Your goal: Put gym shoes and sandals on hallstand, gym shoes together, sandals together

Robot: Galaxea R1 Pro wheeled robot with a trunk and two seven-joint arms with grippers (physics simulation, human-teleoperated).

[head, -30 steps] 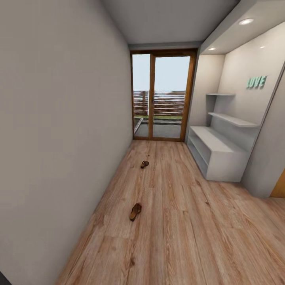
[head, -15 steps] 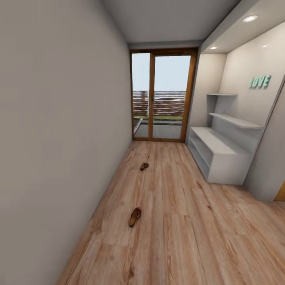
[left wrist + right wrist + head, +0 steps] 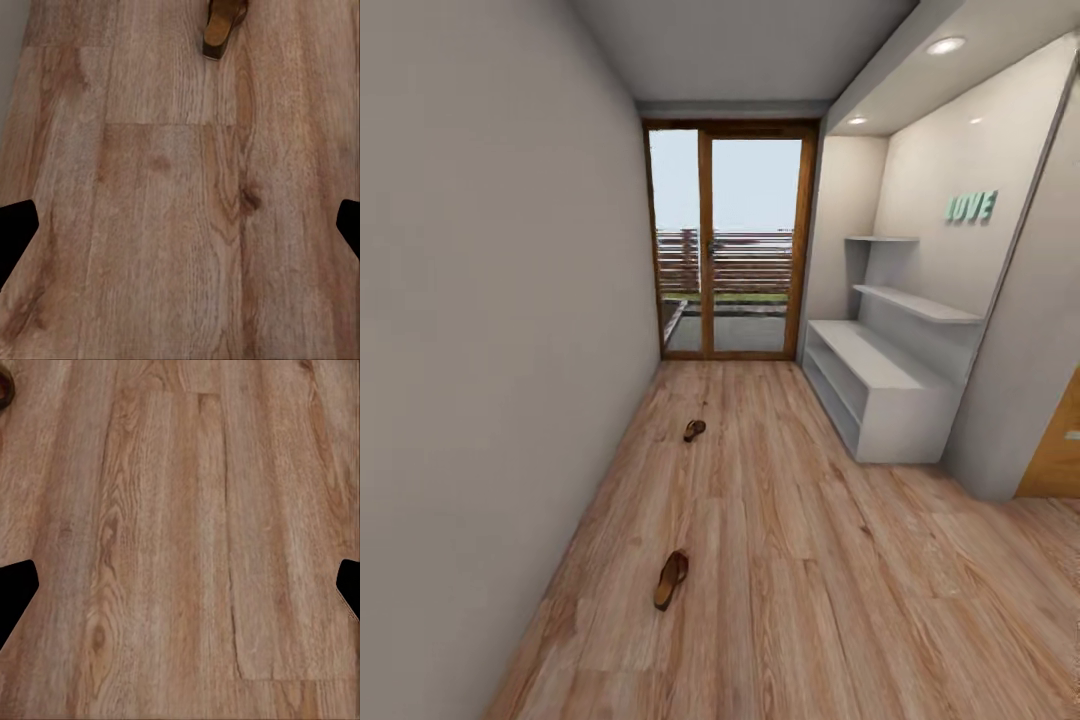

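Two brown sandals lie apart on the wood-plank corridor floor. The near sandal is close to the left wall, and the far sandal lies further down the corridor. The white hallstand stands in the alcove on the right, under floating wall shelves. The gym shoes are out of view. My left gripper hangs open over bare planks, with the near sandal ahead of it. My right gripper is open too, above bare floor, and holds nothing.
A grey wall runs along the left side. At the corridor's end is a glass door in a wood frame. Right of the hallstand a grey wall corner juts out, with a wooden door beyond it.
The whole head view has shifted, so the camera moved. Sandals and hallstand now sit further left in the picture, and the near sandal is lower. Nothing on the floor has moved.
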